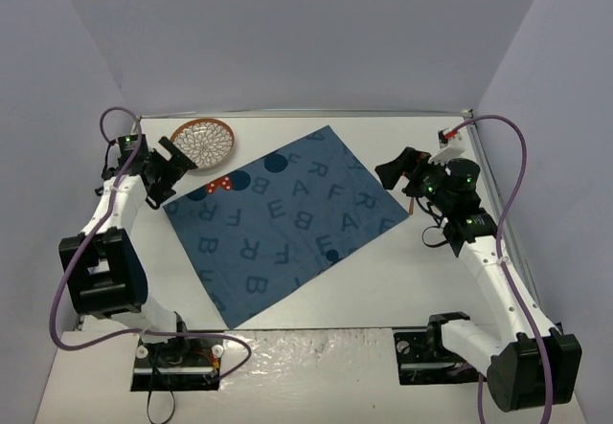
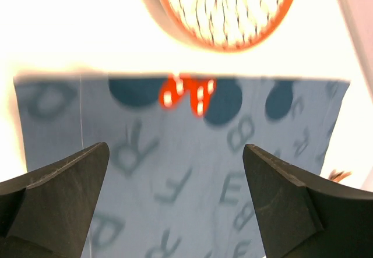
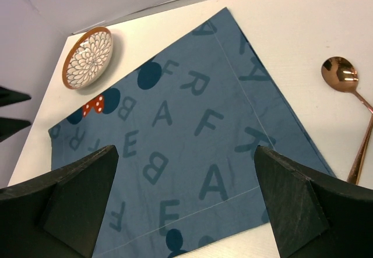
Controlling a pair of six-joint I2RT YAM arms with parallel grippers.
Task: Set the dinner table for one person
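The white dinner table (image 1: 383, 271) carries a dark blue letter-printed placemat (image 1: 287, 218), lying at an angle in the middle. A small orange-rimmed plate (image 1: 202, 143) with a white petal pattern sits off the mat's far left corner. A copper spoon (image 3: 349, 106) lies on the table just right of the mat; in the top view only a bit of it (image 1: 413, 208) shows under the right arm. My left gripper (image 1: 182, 175) is open and empty, over the mat's left corner near the plate (image 2: 224, 10). My right gripper (image 1: 391, 167) is open and empty, over the mat's right corner.
Grey walls close in the table on three sides, and a thin metal rim (image 1: 306, 113) runs along its far edge. Purple cables loop off both arms. The arm bases stand at the near edge. The left gripper's fingers (image 3: 10, 111) show at the left edge of the right wrist view.
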